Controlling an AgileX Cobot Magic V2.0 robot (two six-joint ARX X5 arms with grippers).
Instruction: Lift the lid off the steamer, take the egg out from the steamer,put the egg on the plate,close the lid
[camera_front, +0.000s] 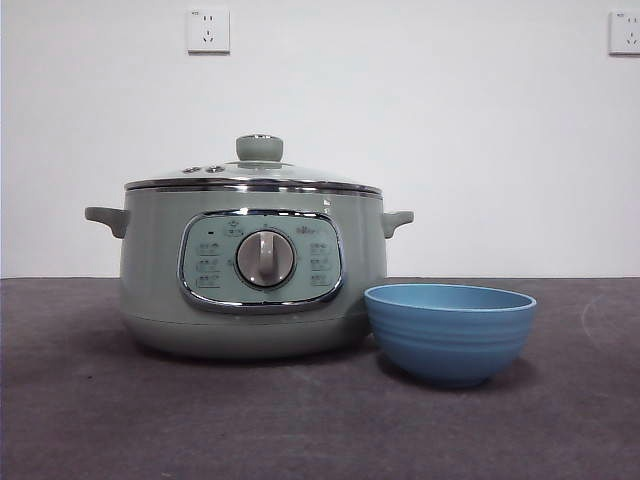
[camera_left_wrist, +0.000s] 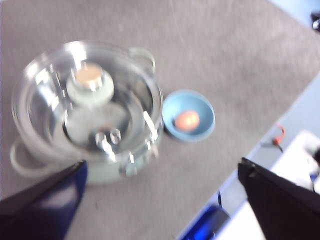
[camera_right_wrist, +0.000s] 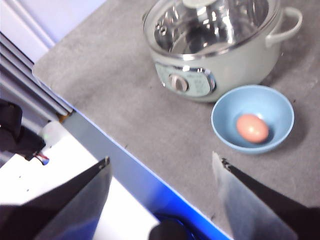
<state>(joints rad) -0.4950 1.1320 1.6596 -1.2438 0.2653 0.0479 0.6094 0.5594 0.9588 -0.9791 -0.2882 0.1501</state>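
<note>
1. Egg: out of sight in the front view, where the lid (camera_front: 254, 178) sits closed on the steamer (camera_front: 252, 270) and the plate (camera_front: 450, 332) stands just beside it on the table (camera_front: 300, 430). No gripper shows.
2. Left wrist view, blurred: the left gripper (camera_left_wrist: 160, 200) is wide open and empty, well above the lidded steamer (camera_left_wrist: 85, 110); the egg (camera_left_wrist: 187, 120) lies in the plate (camera_left_wrist: 188, 115).
3. Right wrist view: the right gripper (camera_right_wrist: 162, 172) is partly open, holding nothing, apart from the plate (camera_right_wrist: 252, 120) with the egg (camera_right_wrist: 252, 127), beside the steamer (camera_right_wrist: 215, 45).

From the front, the plate's (camera_front: 450, 345) wall hides the egg (camera_right_wrist: 252, 128).
</note>
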